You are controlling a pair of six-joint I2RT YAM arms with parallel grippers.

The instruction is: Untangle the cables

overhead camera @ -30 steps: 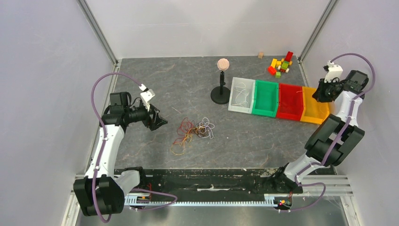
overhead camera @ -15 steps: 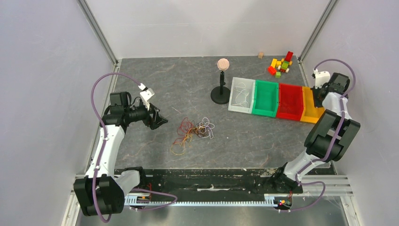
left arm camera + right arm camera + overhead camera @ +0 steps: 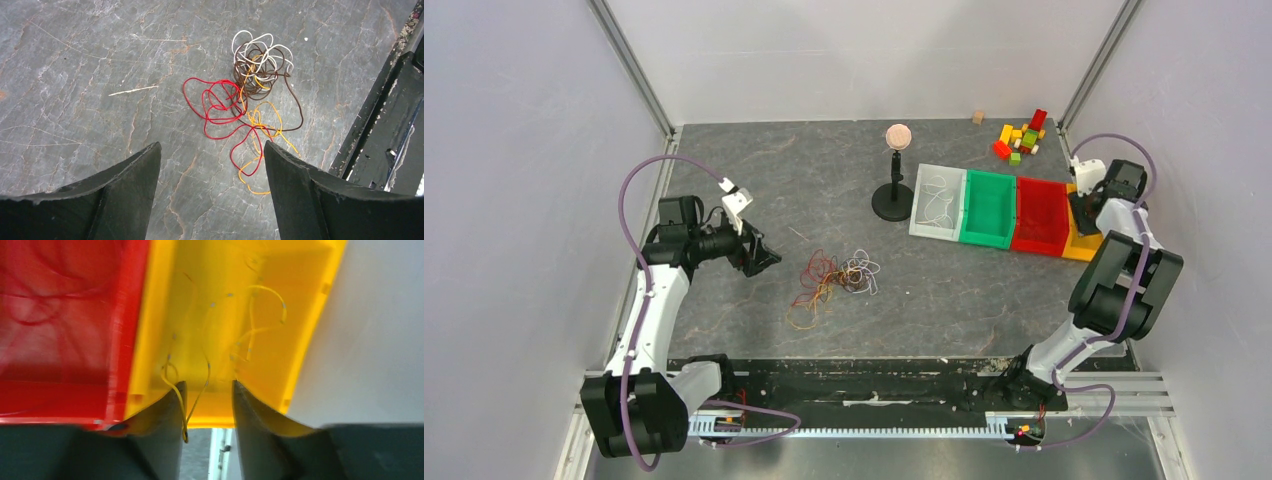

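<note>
Your right wrist view is smeared: the yellow bin point(image 3: 305, 330) and red bin point(image 3: 75, 365) run off the frame. You can't tell whether the yellow strand point(image 3: 175, 387) beside the right arm's jaws touches a finger. From above, those jaws sit hidden under the wrist point(image 3: 1119, 185). The cables point(image 3: 832, 275) are too fine there to separate strand from strand. The left arm's fingers point(image 3: 125, 190) are cropped at the bottom edge.

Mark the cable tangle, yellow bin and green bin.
cable tangle point(image 3: 220, 104), left wrist view, on the red loops.
yellow bin point(image 3: 302, 315), right wrist view, on its right wall.
green bin point(image 3: 989, 208), top external view, on its floor.
</note>
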